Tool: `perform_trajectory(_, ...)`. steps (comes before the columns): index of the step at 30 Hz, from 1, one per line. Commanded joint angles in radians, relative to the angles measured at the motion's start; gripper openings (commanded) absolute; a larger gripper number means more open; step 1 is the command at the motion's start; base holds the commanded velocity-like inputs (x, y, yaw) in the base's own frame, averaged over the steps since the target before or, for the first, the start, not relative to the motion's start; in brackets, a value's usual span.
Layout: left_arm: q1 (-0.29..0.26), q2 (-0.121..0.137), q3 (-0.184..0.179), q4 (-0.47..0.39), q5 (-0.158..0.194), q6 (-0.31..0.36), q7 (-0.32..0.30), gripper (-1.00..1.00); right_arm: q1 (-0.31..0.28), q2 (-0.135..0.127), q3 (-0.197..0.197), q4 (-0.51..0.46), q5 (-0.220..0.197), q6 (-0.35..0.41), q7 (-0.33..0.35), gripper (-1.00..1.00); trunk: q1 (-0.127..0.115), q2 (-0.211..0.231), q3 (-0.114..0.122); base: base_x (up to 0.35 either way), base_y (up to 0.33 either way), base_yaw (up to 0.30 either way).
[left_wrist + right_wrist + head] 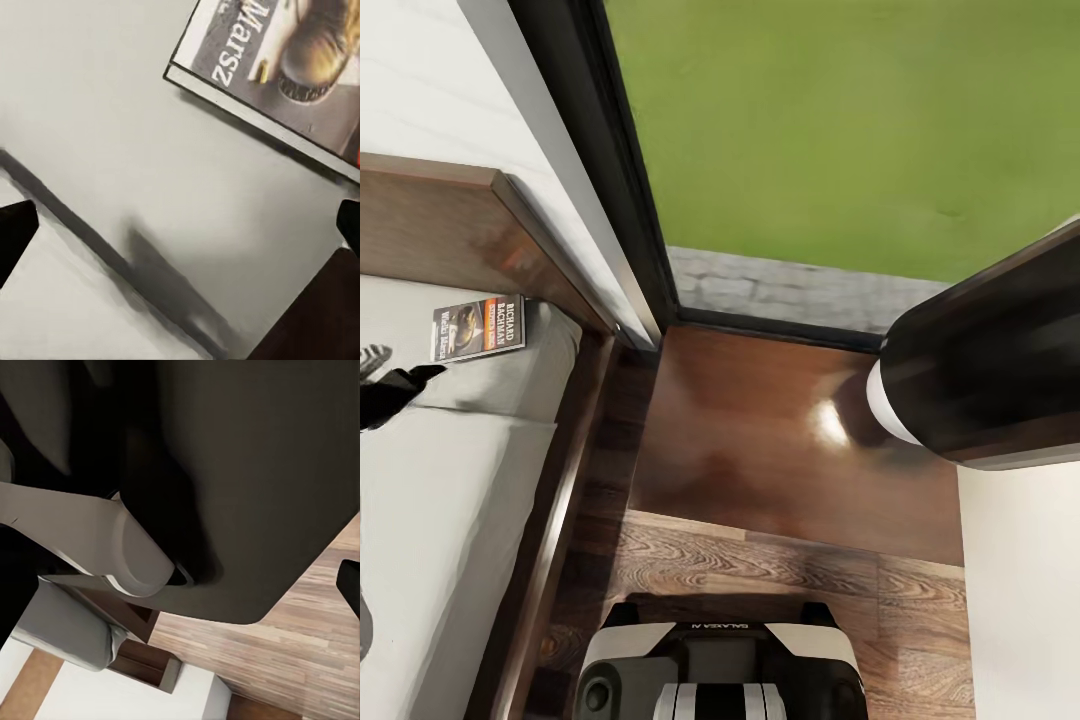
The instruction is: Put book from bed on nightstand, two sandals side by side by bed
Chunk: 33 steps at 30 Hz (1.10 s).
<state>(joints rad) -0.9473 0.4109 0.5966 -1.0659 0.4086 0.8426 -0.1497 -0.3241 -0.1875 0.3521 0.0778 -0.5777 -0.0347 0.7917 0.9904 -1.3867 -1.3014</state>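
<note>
Left gripper [395, 385] spread wide just short of the dark orange-banded paperback book [478, 328] on the off-white mattress [430, 500]; right gripper's state unclear.

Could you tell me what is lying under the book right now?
The book lies flat on the bed's off-white mattress, close to the dark wooden headboard. Whatever is directly beneath its cover is hidden. The left gripper is beside it, not touching.

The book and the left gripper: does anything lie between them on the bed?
No. In the head view only bare mattress separates the left gripper from the book; the left wrist view shows the same.
</note>
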Motion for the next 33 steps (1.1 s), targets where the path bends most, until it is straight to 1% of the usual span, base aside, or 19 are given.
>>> perform_trajectory(1,-0.001,-0.002,0.047,-0.023,0.01,0.013,-0.015,1.0,-0.001,0.0,0.008,0.003,-0.008,-0.004,0.005,1.0,0.0,0.0,0.0,0.0,0.0,0.0)
perform_trajectory(2,-0.001,-0.004,0.065,-0.034,0.017,0.016,-0.018,1.0,-0.001,0.0,0.008,0.003,-0.008,-0.004,0.005,1.0,0.0,0.0,0.0,0.0,0.0,0.0)
perform_trajectory(3,-0.001,-0.01,0.1,-0.055,0.04,0.023,-0.027,1.0,-0.001,0.0,0.008,0.003,-0.008,-0.004,0.005,1.0,0.0,0.0,0.0,0.0,0.0,0.0)
perform_trajectory(4,-0.001,-0.012,0.112,-0.063,0.052,0.026,-0.032,1.0,-0.001,0.0,0.008,0.003,-0.008,-0.004,0.005,1.0,0.0,0.0,0.0,0.0,0.0,0.0)
perform_trajectory(5,-0.001,-0.013,0.117,-0.068,0.06,0.028,-0.034,1.0,-0.001,0.0,0.008,0.003,-0.008,-0.004,0.005,1.0,0.0,0.0,0.0,0.0,0.0,0.0)
perform_trajectory(7,-0.001,-0.014,0.112,-0.075,0.068,0.044,-0.035,1.0,-0.001,0.0,0.008,0.003,-0.008,-0.004,0.004,1.0,0.0,0.0,0.0,0.0,0.0,0.0)
perform_trajectory(8,-0.001,-0.015,0.107,-0.08,0.069,0.078,-0.035,1.0,-0.001,0.0,0.008,0.003,-0.008,-0.004,0.004,1.0,0.0,0.0,0.0,0.0,0.0,0.0)
perform_trajectory(12,0.0,-0.015,0.105,-0.099,0.067,0.131,-0.03,1.0,-0.001,0.0,0.008,0.003,-0.008,-0.004,0.004,1.0,0.0,0.0,0.0,0.0,0.0,0.0)
perform_trajectory(18,0.008,-0.016,0.106,-0.13,0.065,0.146,-0.029,1.0,-0.001,0.0,0.008,0.003,-0.008,-0.004,0.005,1.0,0.0,0.0,0.0,0.0,0.0,0.0)
perform_trajectory(22,0.01,-0.009,0.103,-0.131,0.066,0.149,-0.031,1.0,-0.001,0.0,0.008,0.003,-0.008,-0.004,0.005,1.0,0.0,0.0,0.0,0.0,0.0,0.0)
perform_trajectory(28,0.01,-0.011,0.094,-0.123,0.075,0.148,-0.036,1.0,-0.001,0.0,0.008,0.003,-0.008,-0.004,0.006,1.0,0.0,0.0,0.0,0.0,0.0,0.0)
perform_trajectory(31,0.009,-0.008,0.073,-0.117,0.077,0.147,-0.037,1.0,-0.001,0.0,0.009,0.003,-0.008,-0.004,0.007,1.0,0.0,0.0,0.0,0.0,0.0,0.0)
perform_trajectory(32,0.002,-0.005,0.037,-0.112,0.077,0.145,-0.039,1.0,-0.001,0.0,0.009,0.003,-0.008,-0.004,0.007,1.0,0.0,0.0,0.0,0.0,0.0,0.0)
perform_trajectory(33,-0.004,-0.001,0.028,-0.111,0.078,0.144,-0.039,1.0,-0.001,0.0,0.009,0.003,-0.008,-0.004,0.007,1.0,0.0,0.0,0.0,0.0,0.0,0.0)
